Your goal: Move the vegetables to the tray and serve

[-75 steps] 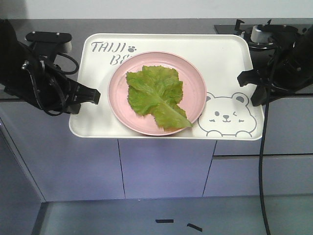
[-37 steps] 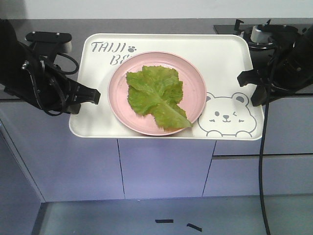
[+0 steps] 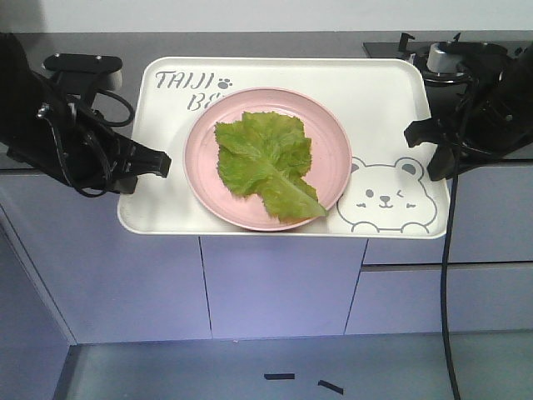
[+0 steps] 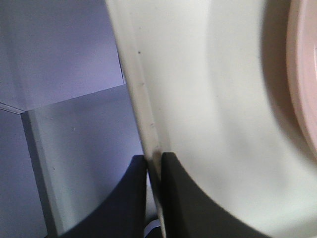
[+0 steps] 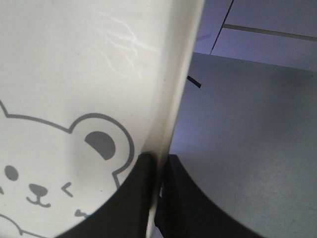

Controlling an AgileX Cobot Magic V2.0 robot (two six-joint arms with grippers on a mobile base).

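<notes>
Left gripper: jaws clamped on the tray's left rim.
Right gripper: jaws clamped on the right rim, beside the bear drawing.
Lettuce leaf: 1, flat on the pink plate.
Pink plate: mid-tray.
Tray: over the desk's front edge.

Lettuce leaf on pink plate, plate on tray.
Leaf crinkly bright green, pale midrib, lying flat, plate centre; tray cream-white, rectangular, rounded corners, raised rim, grey bear and TAIJI print, level.
</notes>
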